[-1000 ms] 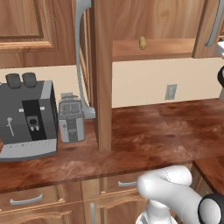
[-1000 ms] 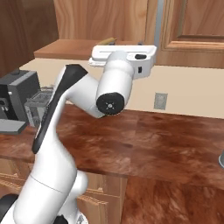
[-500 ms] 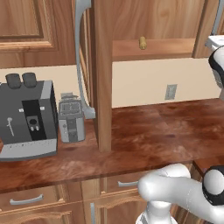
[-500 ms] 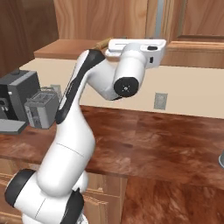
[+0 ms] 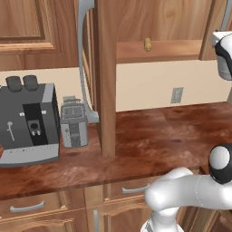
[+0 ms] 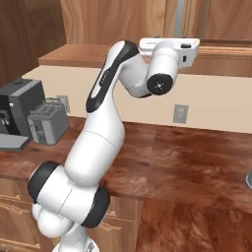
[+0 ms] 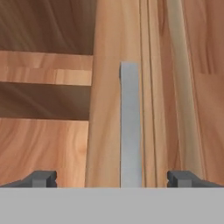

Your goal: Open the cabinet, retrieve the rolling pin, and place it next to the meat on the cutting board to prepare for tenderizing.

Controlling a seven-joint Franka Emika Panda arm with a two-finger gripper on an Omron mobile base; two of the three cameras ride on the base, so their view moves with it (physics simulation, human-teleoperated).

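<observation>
Gripper (image 7: pixel 112 178) released, jaws spread wide on either side of a grey bar handle (image 7: pixel 130 127) of the cabinet (image 7: pixel 109 87), grasping nothing. Left door (image 5: pixel 106 77) standing open, edge-on. Rolling pin (image 5: pixel 147 44) lying end-on upon the inner shelf (image 5: pixel 158 50), above the counter (image 5: pixel 149 140). Coffee machine (image 5: pixel 29 120) and toaster (image 5: pixel 74 122) further left.

We see a cabinet (image 5: pixel 106 68) of smooth brown wood, its handle (image 5: pixel 83 59) matt grey metal, a pale wooden rolling pin (image 5: pixel 147 44), and a glossy mottled reddish counter (image 5: pixel 172 131).
</observation>
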